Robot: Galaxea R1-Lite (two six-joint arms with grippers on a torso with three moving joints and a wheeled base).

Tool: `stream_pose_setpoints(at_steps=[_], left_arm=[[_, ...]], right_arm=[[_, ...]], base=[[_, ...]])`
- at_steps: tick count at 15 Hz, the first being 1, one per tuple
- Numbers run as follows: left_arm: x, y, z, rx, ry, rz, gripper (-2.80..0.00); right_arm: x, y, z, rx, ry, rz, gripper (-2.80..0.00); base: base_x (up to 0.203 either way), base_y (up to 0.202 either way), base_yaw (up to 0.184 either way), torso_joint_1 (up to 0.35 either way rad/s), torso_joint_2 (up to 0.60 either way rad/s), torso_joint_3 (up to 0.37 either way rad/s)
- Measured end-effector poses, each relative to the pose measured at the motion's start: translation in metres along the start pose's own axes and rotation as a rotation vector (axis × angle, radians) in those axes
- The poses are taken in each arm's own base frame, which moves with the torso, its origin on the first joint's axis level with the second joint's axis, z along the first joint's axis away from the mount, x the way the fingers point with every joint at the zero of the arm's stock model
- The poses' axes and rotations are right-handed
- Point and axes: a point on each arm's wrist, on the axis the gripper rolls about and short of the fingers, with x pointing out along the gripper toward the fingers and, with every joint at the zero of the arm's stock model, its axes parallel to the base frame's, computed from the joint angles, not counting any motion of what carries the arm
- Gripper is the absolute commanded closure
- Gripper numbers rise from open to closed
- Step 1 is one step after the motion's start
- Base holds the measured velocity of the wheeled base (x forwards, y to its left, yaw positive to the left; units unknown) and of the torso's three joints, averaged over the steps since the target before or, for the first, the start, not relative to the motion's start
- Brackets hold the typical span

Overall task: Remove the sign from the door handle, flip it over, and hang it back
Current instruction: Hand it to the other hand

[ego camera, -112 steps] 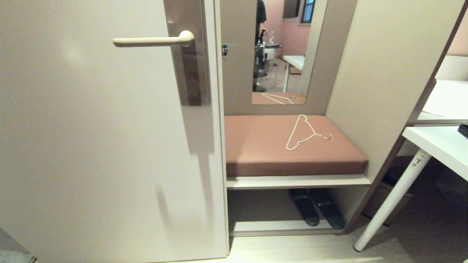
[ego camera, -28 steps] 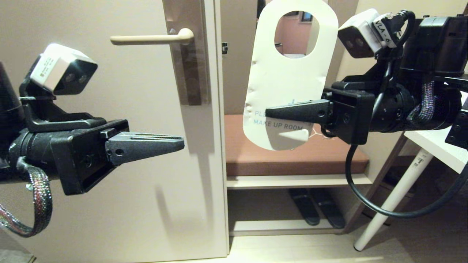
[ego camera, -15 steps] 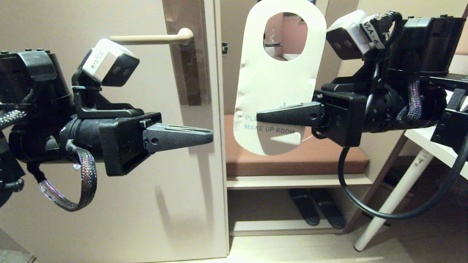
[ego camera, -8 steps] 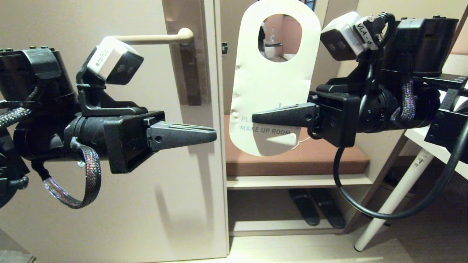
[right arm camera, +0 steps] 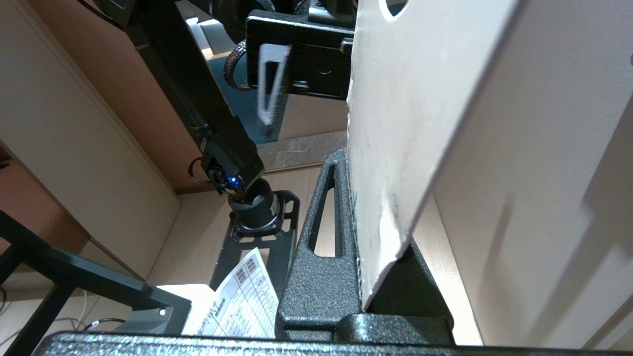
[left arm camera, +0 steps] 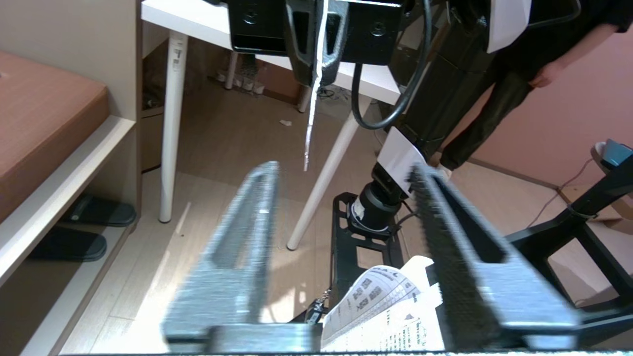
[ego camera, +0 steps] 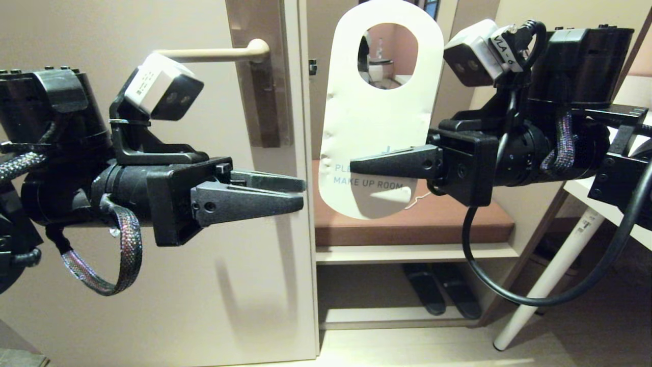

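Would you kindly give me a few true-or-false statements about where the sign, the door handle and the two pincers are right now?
1. The right pincer is shut on the sign. True.
2. The sign hangs on the door handle. False: it is off the handle, held upright in front of the bench alcove beside the door.
3. The side of the sign facing the head camera is white and reads MAKE UP ROOM. True.
4. The left pincer grips the sign's edge. False: its jaws stand apart, short of the sign, holding nothing.
5. A white wire hanger hangs from the door handle. False: the handle is bare.
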Motion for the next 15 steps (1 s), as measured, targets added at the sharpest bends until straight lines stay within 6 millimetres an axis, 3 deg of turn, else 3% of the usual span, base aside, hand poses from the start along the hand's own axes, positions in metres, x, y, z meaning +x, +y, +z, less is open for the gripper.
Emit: stream_pose_setpoints(at_steps=[15], left_arm=[[0.013, 0.003, -0.004, -0.012, 0.018, -0.030, -2.80]], right_arm=[[0.016, 0.012, 0.006, -0.025, -0.001, 0.058, 0.00]], base=[[0.000, 0.000, 0.000, 0.000, 0.00, 0.000]])
